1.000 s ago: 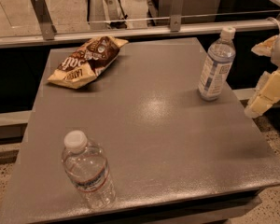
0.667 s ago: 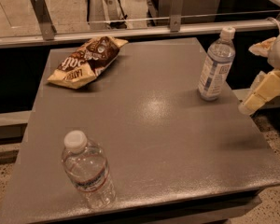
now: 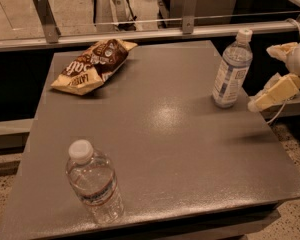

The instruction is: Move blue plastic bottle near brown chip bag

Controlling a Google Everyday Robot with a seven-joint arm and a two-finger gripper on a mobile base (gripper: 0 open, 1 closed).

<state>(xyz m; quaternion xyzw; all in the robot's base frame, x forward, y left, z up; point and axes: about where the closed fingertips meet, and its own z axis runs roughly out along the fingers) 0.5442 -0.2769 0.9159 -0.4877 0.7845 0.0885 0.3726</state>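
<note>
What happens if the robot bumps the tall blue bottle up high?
The blue bottle stands tall and slim, so it would probably tip. Being round, it might then roll. The hand is open, just beside it.

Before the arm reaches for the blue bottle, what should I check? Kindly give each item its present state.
1. Blue plastic bottle stands upright near the right edge of the table: ok.
2. Gripper is right of the bottle, open, not touching it: ok.
3. Brown chip bag lies at the far left corner: ok.
4. Second bottle stands at the near left, off the direct path: ok.
</note>
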